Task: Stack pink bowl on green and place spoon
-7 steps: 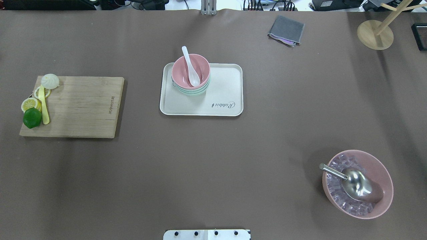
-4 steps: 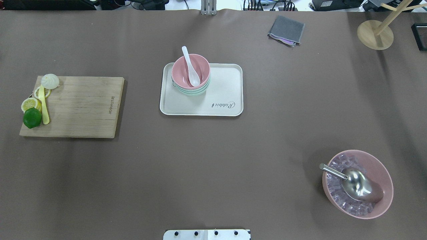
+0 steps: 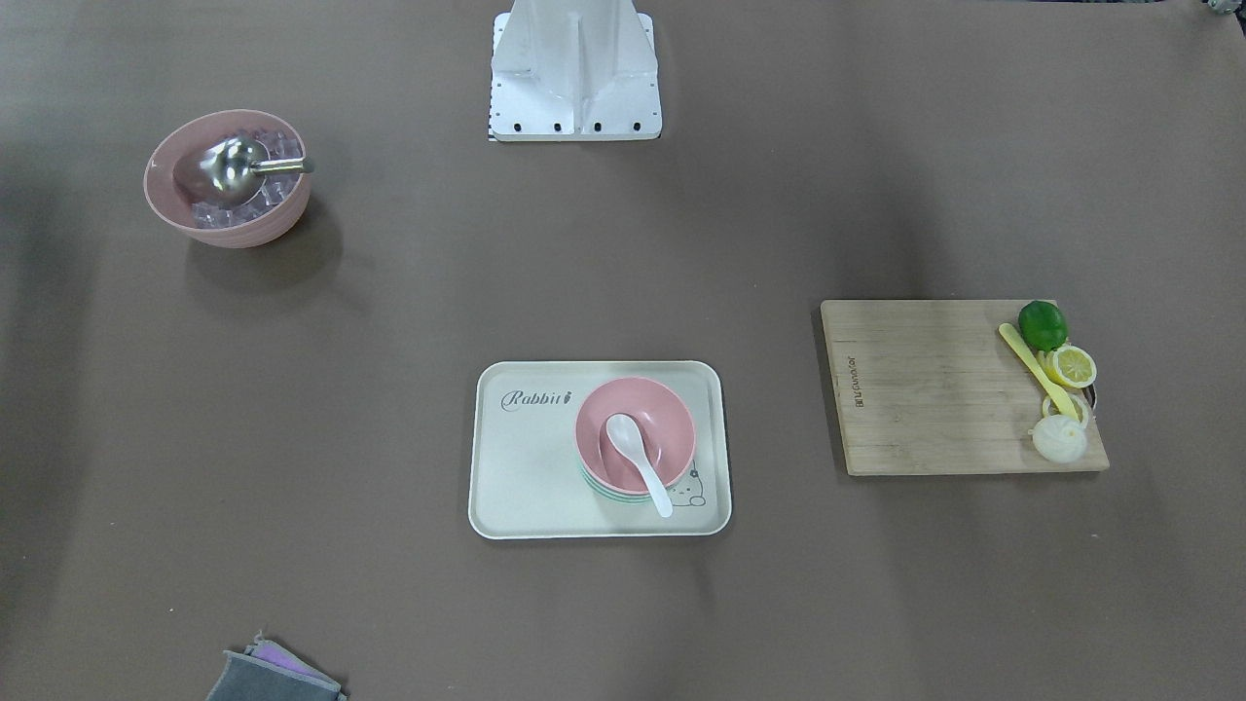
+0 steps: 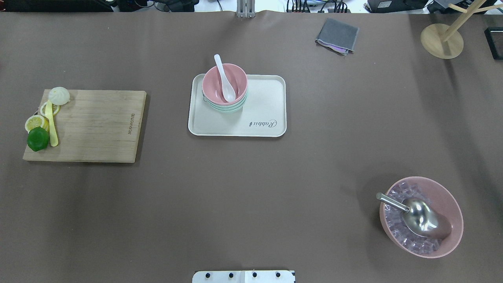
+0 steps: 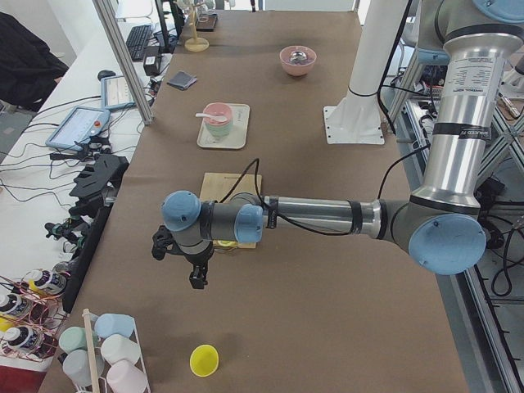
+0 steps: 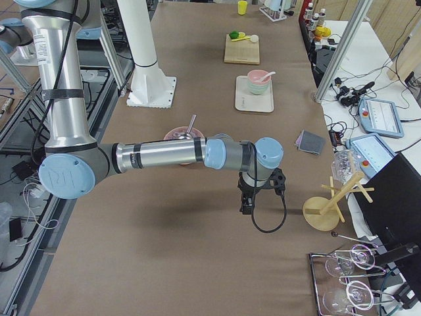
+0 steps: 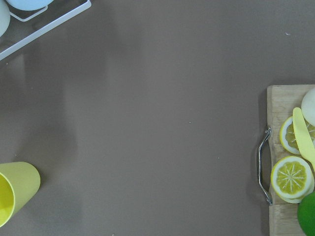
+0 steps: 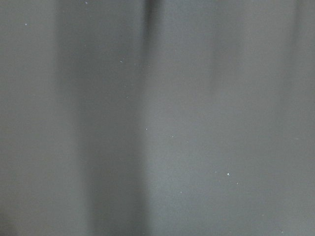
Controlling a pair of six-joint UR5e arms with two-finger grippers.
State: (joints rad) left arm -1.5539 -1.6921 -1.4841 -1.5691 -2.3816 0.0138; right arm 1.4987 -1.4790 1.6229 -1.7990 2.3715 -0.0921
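The pink bowl (image 4: 237, 79) sits nested on top of the green bowl (image 4: 226, 108) at the far left of a cream tray (image 4: 259, 106). A white spoon (image 4: 227, 89) lies in the pink bowl with its handle over the far rim. The stack also shows in the front-facing view (image 3: 665, 417). My left gripper (image 5: 196, 278) hangs over bare table, left of the cutting board. My right gripper (image 6: 247, 207) hangs over bare table at the far right. Both show only in side views, and both are open.
A wooden cutting board (image 4: 94, 125) with a lime (image 4: 38, 138), lemon slices, a yellow knife and a white onion lies at the left. A large pink bowl of ice (image 4: 448, 204) with a metal scoop sits at the near right. A grey cloth (image 4: 338, 34) and a wooden stand (image 4: 441, 41) are at the far right. A yellow cup (image 7: 15, 191) lies left of the board.
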